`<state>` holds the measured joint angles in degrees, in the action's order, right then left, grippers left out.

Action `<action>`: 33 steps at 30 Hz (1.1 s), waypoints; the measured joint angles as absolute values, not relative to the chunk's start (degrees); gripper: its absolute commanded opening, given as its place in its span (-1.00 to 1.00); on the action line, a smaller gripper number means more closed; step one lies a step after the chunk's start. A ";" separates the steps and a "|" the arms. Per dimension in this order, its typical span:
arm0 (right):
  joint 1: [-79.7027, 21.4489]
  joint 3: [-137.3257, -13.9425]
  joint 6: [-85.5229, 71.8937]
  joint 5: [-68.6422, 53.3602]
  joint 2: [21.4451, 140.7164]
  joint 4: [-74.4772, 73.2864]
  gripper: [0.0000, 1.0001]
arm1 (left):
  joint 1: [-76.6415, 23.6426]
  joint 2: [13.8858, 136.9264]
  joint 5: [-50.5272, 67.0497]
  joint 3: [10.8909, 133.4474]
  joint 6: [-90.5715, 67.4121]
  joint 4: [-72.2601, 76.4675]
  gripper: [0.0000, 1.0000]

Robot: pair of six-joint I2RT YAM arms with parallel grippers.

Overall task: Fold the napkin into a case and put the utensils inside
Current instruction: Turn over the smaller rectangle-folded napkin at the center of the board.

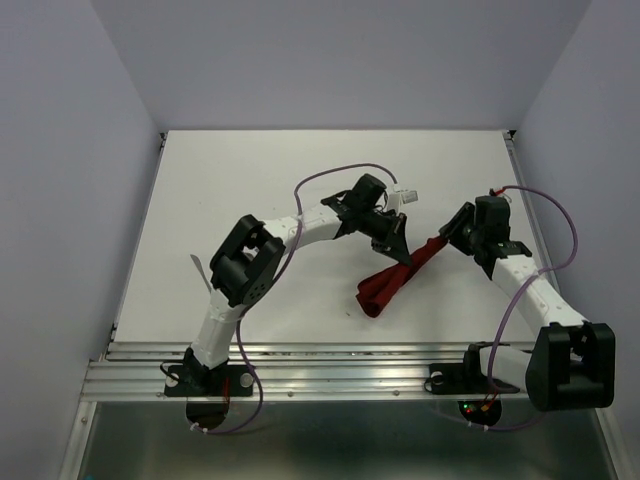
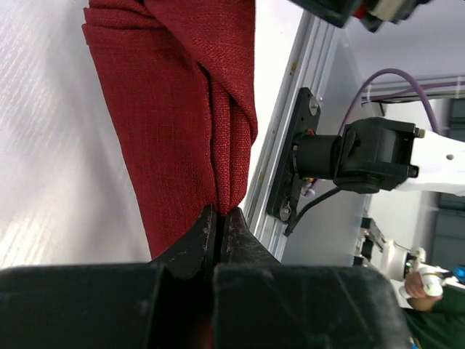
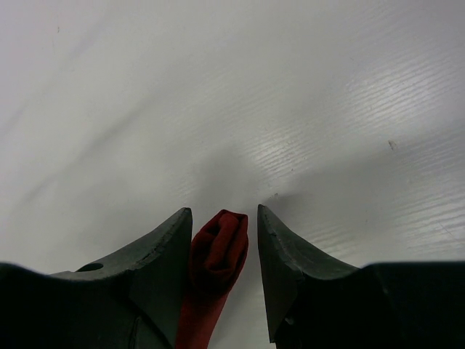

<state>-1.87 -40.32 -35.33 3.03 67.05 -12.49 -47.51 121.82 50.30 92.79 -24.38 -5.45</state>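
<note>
The dark red napkin [image 1: 392, 281] is bunched into a narrow folded strip that runs from between the two grippers down to the table. My left gripper [image 1: 401, 247] is shut on a fold of the napkin [image 2: 182, 123] and pinches its edge at the fingertips [image 2: 207, 222]. My right gripper [image 1: 446, 237] is open, and the rolled end of the napkin [image 3: 219, 247] lies between its fingers, against the left one. A slim silver piece [image 1: 199, 270], part of the spoon, pokes out beside the left arm.
The aluminium rail [image 1: 330, 365] runs along the table's near edge, with both arm bases on it. Purple cables [image 1: 330, 178] loop above the arms. Grey walls close in the white table [image 1: 300, 170] on three sides.
</note>
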 measured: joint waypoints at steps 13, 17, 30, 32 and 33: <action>-0.97 -40.32 -34.68 3.18 66.32 -13.34 -0.06 | -44.86 127.79 56.86 90.32 -26.13 0.05 -1.00; -0.78 -40.32 -34.68 3.14 66.32 -13.43 -0.07 | -44.14 127.79 57.76 89.86 -26.06 1.19 -1.00; -0.75 -40.34 -33.06 -3.36 67.85 -13.21 -0.58 | -41.39 128.57 58.78 88.49 -25.96 1.93 -1.00; -0.75 -40.29 -32.64 -5.08 68.31 -13.17 -0.68 | -41.12 128.84 58.92 88.23 -25.85 1.98 -0.95; -0.75 -40.23 -32.40 -6.15 68.51 -13.13 -0.74 | -40.99 128.84 58.94 87.94 -25.80 2.02 -0.93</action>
<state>-0.75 -40.23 -32.40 -6.15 68.51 -13.13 -40.99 128.84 58.94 87.94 -25.80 2.02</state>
